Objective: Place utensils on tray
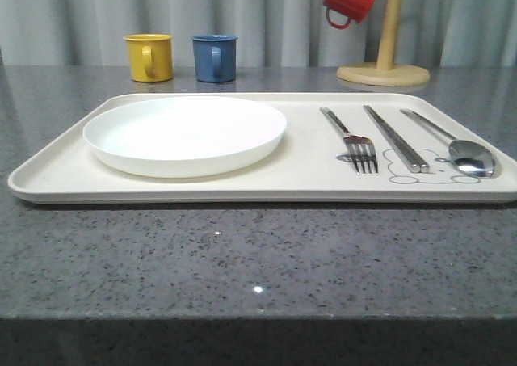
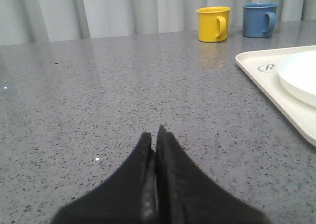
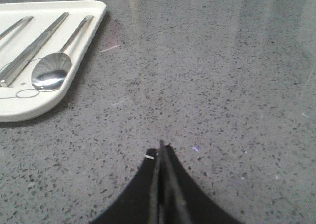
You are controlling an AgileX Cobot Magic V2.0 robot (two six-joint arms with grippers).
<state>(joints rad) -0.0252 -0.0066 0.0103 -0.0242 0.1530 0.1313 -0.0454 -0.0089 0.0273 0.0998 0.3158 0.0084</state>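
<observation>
My left gripper (image 2: pixel 155 135) has matte black, tapering fingers (image 2: pixel 177 179); my right gripper (image 3: pixel 161 147) is equally black, narrowing to thin tips.

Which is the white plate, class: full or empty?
Empty. The white plate sits upright on the cream tray, and its bare white inside shows in the front view, with no food or utensil in it.

Kitchen/dining setup: stone counter (image 1: pixel 242 253), mug tree (image 1: pixel 386 59), curtain (image 1: pixel 258 18).

Plate (image 1: pixel 184 133), fork (image 1: pixel 353 141), chopsticks (image 1: pixel 396 137), spoon (image 1: pixel 456 146) lie on cream tray (image 1: pixel 56 166).
</observation>
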